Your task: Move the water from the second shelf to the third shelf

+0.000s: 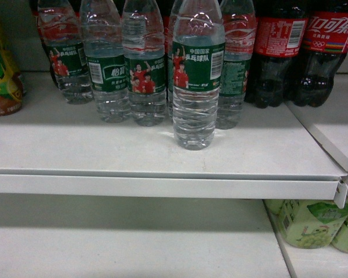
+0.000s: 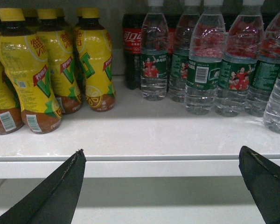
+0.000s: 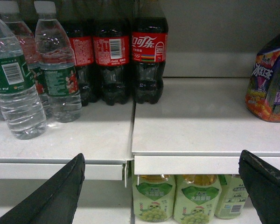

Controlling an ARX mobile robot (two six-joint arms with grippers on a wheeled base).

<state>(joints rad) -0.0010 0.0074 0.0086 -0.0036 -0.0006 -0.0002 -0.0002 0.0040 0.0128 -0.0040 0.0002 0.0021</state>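
Note:
Several water bottles with green labels stand on the upper white shelf (image 1: 162, 174) in the head view. One water bottle (image 1: 197, 75) stands in front of the others, nearest the shelf edge. The same group shows in the left wrist view as water bottles (image 2: 200, 70) and in the right wrist view as water bottles (image 3: 18, 88). My left gripper (image 2: 161, 156) is open, level with the shelf's front edge, holding nothing. My right gripper (image 3: 161, 161) is open too, in front of the shelf joint, with nothing between its fingers. Neither gripper shows in the head view.
Dark cola bottles (image 1: 301, 52) stand right of the water. Yellow tea bottles (image 2: 46, 70) fill the left. A purple pack (image 3: 270, 79) sits far right. Pale green grape drink bottles (image 3: 175, 196) stand on the lower shelf (image 1: 133, 243), whose left part is bare.

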